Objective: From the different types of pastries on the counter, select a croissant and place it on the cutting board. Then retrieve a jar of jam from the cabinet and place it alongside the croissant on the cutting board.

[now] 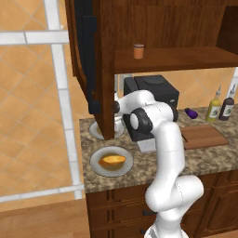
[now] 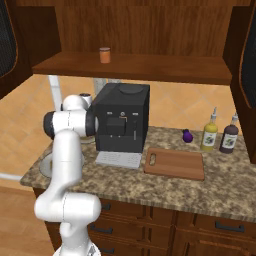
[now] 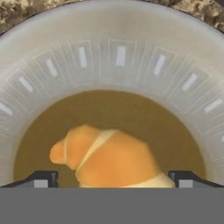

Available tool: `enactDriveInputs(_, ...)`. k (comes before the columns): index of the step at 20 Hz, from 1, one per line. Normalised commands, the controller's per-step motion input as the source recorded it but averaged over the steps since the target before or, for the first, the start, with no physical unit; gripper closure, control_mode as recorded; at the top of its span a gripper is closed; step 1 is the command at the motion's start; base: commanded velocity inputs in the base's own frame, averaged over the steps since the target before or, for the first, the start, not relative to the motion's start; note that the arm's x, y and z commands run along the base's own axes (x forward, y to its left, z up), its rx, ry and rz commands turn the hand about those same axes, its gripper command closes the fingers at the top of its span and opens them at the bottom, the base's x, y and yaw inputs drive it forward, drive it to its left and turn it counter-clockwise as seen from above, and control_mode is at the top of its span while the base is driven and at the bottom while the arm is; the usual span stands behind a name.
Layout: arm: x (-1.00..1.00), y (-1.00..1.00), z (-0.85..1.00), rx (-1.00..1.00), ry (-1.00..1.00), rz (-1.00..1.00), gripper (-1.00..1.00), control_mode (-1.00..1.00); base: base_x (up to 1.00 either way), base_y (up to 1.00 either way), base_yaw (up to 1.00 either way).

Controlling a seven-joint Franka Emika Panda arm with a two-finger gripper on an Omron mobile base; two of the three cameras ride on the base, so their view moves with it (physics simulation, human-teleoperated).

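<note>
The white arm rises from the base, bends at its dark elbow and reaches left and down behind the open dark brown cabinet door (image 1: 93, 69), toward a grey plate (image 1: 122, 131) at the left end of the speckled grey-brown granite worktop (image 1: 204, 155). In the hand view the pincer (image 3: 112, 178) stands spread wide, one dark fingertip (image 3: 41, 179) on each side of the pale golden-yellow croissant (image 3: 109, 157). The croissant lies in the brown centre of a round grey ribbed plate (image 3: 120, 57); contact between tips and pastry cannot be told.

A second grey plate (image 1: 97, 160) nearer the worktop's front edge carries an oval orange-brown pastry (image 1: 113, 161). The black coffee machine (image 2: 122, 117) stands just beside the arm. The flat reddish-brown wooden cutting board (image 2: 175, 163) lies right of the machine, bare. Behind it are a small purple object (image 2: 187, 135), a yellow bottle (image 2: 210, 135) and a dark bottle (image 2: 229, 137). The small orange-brown jar of jam (image 2: 104, 55) stands on the cabinet shelf (image 2: 150, 67) above.
</note>
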Motion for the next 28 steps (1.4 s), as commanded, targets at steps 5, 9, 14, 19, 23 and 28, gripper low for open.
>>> enactDriveInputs(5,0.0,0.02,-0.38,0.0,-0.09,0.0,1.0,-1.0,0.0,0.0,0.0)
enactDriveInputs(9,-0.11,0.0,-0.04,0.0,-0.07,0.0,1.0,-1.0,0.0,0.0,0.0)
enactDriveInputs(14,-0.7,-0.28,0.07,0.09,-0.23,0.0,1.0,-1.0,0.0,0.0,0.0)
enactDriveInputs(19,-0.99,-0.1,0.32,0.07,-0.2,0.0,1.0,-1.0,0.0,0.0,0.0)
enactDriveInputs(23,-0.77,0.01,0.7,0.0,-0.04,-0.01,1.0,-1.0,0.0,0.0,0.0)
enactDriveInputs(28,-0.46,0.0,0.94,0.0,0.0,-0.03,1.0,-1.0,0.0,0.0,0.0)
